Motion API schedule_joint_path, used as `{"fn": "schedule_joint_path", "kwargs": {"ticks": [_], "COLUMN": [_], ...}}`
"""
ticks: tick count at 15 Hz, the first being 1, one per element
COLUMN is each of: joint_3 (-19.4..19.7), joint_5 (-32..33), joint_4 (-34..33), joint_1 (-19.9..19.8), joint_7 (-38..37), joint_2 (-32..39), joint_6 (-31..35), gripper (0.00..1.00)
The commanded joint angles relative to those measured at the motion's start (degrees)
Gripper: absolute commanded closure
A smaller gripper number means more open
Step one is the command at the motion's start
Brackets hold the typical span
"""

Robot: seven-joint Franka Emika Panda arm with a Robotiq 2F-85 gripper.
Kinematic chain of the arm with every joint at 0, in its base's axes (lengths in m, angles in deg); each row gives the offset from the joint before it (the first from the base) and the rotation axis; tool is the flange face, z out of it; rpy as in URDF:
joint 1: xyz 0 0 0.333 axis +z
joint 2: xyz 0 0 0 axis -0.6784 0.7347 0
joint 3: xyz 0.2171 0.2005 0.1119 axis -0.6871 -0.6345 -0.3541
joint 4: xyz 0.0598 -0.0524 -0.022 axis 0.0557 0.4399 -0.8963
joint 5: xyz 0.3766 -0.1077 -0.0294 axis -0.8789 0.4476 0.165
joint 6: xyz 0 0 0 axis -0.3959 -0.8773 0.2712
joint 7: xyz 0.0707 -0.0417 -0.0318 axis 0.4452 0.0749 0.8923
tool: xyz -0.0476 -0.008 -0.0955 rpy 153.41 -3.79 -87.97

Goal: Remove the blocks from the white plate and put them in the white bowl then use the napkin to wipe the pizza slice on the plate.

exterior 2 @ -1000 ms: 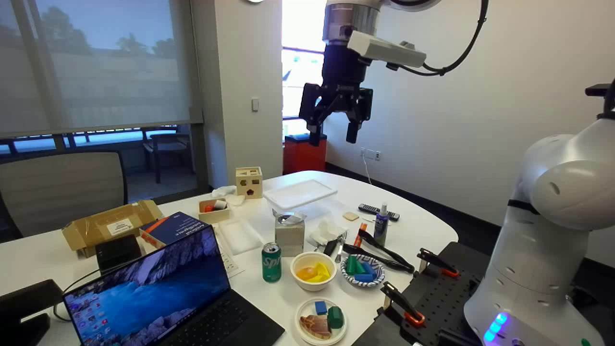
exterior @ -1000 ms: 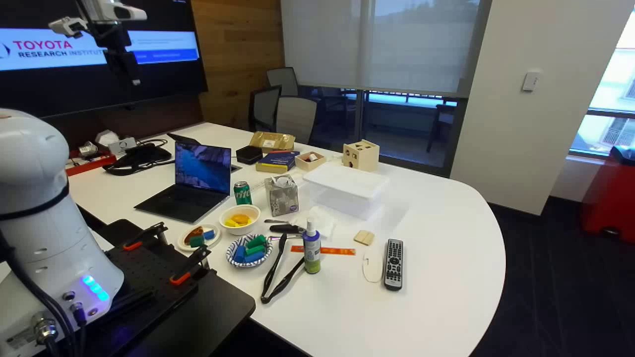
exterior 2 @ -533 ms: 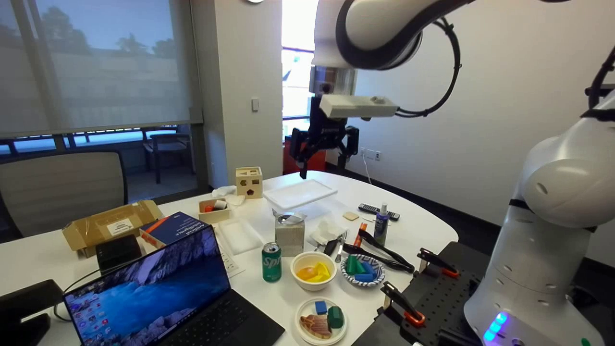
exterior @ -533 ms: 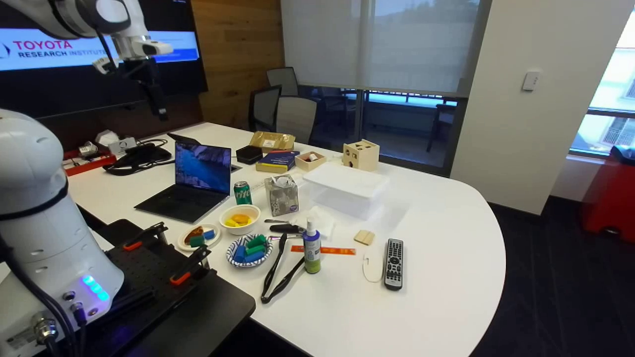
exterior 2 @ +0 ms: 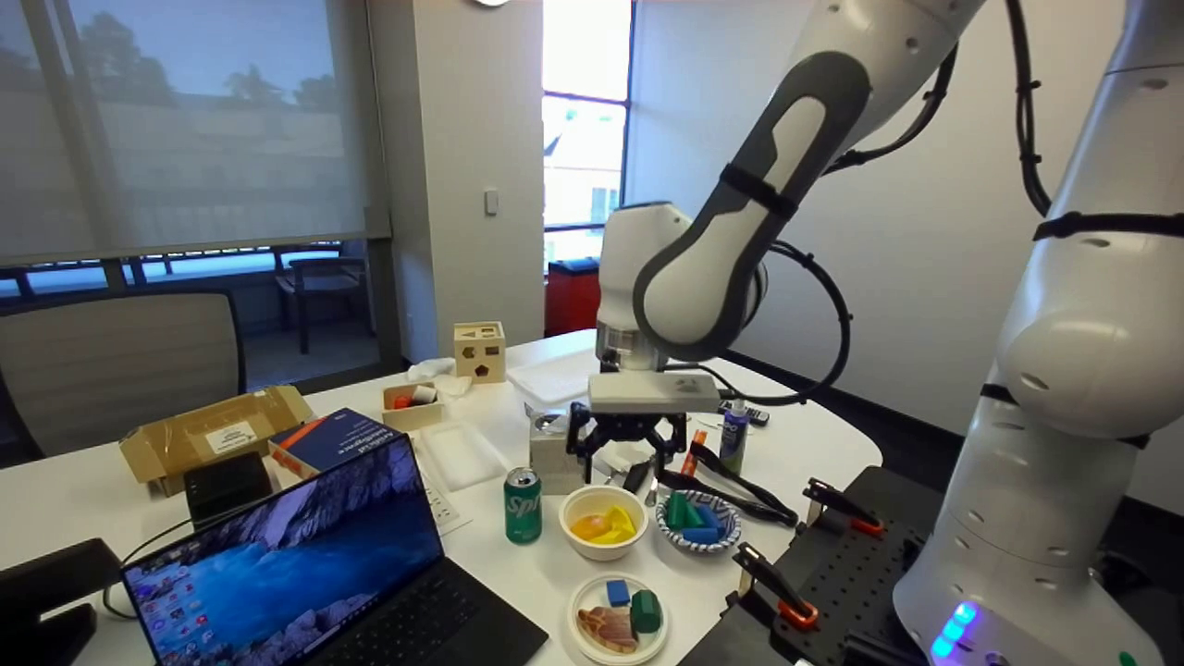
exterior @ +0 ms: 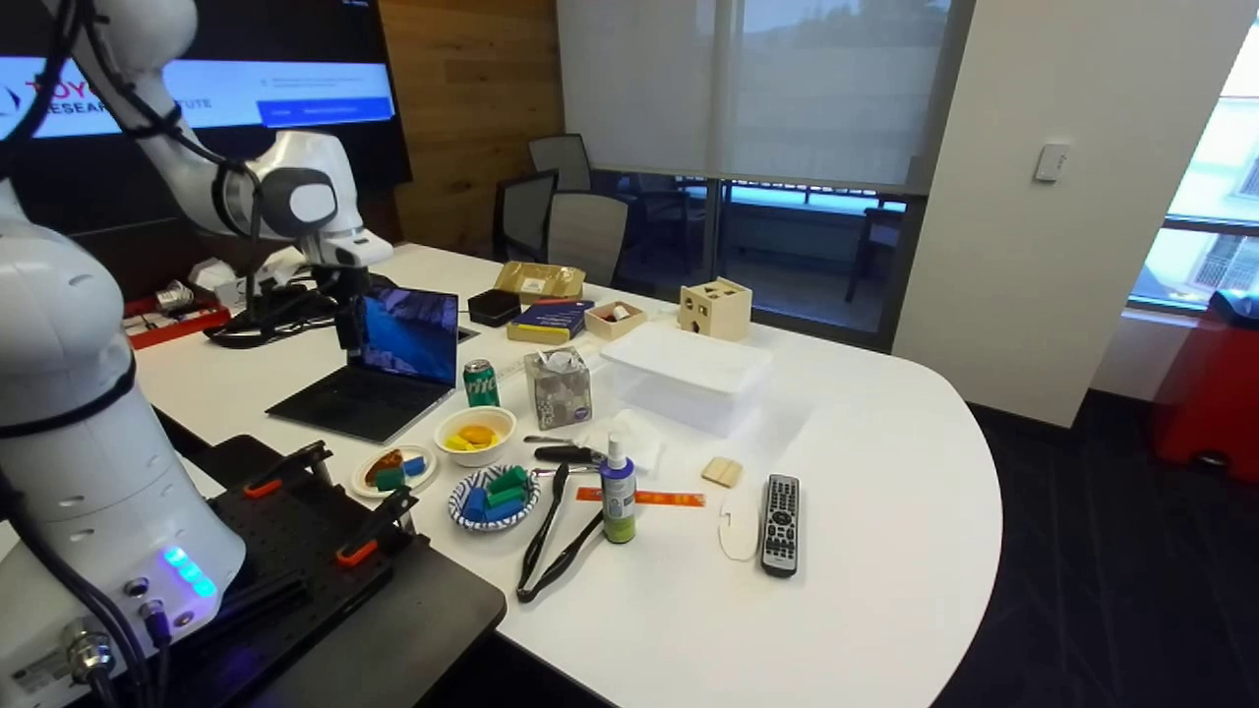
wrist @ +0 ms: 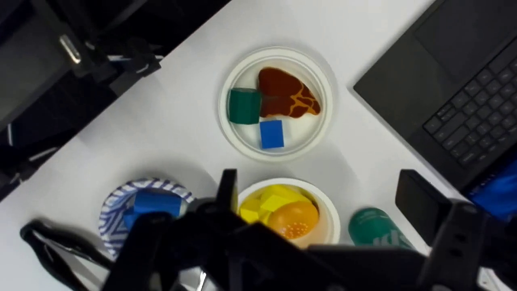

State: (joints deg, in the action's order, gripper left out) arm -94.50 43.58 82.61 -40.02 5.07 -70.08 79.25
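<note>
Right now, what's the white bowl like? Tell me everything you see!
The white bowl is round, plain and slightly creamy, maybe paper or plastic. It stands upright on the table, with yellow blocks and a rounded orange piece inside. The green can, patterned bowl and white plate are close by, but none touches it.

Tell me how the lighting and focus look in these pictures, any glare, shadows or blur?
In an exterior view, the narrow window is washed mostly white; in the wrist view, the pincer is almost black, soft shadows lie beside the patterned bowl and the white plate, and the laptop keys are too blurred to read.
</note>
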Motion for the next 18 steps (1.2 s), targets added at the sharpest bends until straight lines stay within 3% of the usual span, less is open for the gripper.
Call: {"fn": "schedule_joint_path", "kwargs": {"ticks": [1,3,5,9,10,15,16,18], "joint_3": [5.3,12.8,16.5,16.1,17.1,15.3,15.5,15.8], "joint_5": [14.8,24.0,26.3,23.9,16.7,3.1,1.1,-2.1], "joint_4": [0.9,-1.6,-4.5,-9.6,-10.2,-12.3,-12.5,-13.1], "joint_1": [0.1,4.9,7.6,8.1,10.9,11.9,12.6,14.0], "joint_7": [-15.8,-24.9,-28.3,-28.0,-22.7,-15.4,-14.5,-13.2], "joint_2": [11.7,17.5,23.7,34.1,35.9,42.5,43.0,43.8], "joint_6": [10.4,12.0,14.0,17.5,18.8,22.6,22.6,22.7], "gripper": [0.00,0.00,0.00,0.00,0.00,0.00,0.23,0.32]}}
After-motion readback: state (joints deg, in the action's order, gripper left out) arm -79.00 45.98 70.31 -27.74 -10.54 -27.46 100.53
